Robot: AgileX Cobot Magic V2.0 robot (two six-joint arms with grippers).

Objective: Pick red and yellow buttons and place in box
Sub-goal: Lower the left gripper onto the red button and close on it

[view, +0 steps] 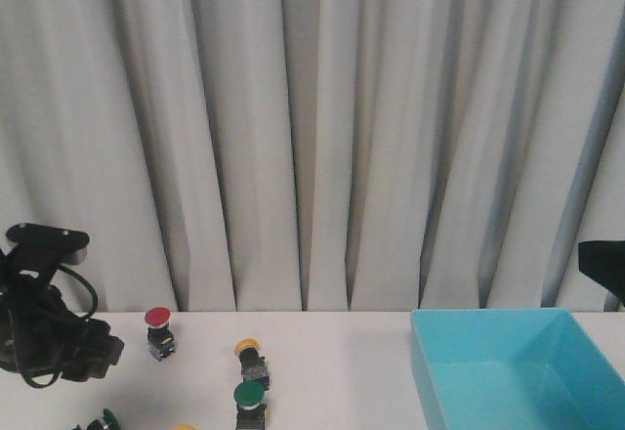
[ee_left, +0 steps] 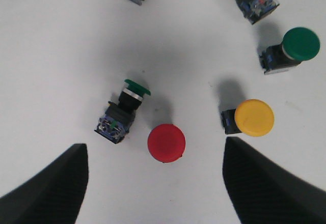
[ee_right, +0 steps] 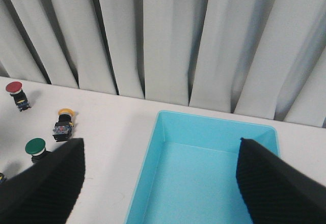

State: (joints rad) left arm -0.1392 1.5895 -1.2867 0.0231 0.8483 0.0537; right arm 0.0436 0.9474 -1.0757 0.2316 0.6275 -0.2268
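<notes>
Hovering over scattered buttons, both end effectors spread wide and empty.

Front view: a red button [view: 158, 327] stands upright on the counter [view: 332, 371]; the box [view: 518, 366] is cut off at the right. Left wrist view: the left end effector [ee_left: 153, 183] gapes above an upright red-capped button [ee_left: 166, 142], a yellow one [ee_left: 252, 118] just beside it, leaning. Right wrist view: the right end effector [ee_right: 160, 183] hangs open over the box [ee_right: 204, 183], its long axis running away toward the curtain [ee_right: 168, 35].

Even, bright light; soft shadows; slight blur.
</notes>
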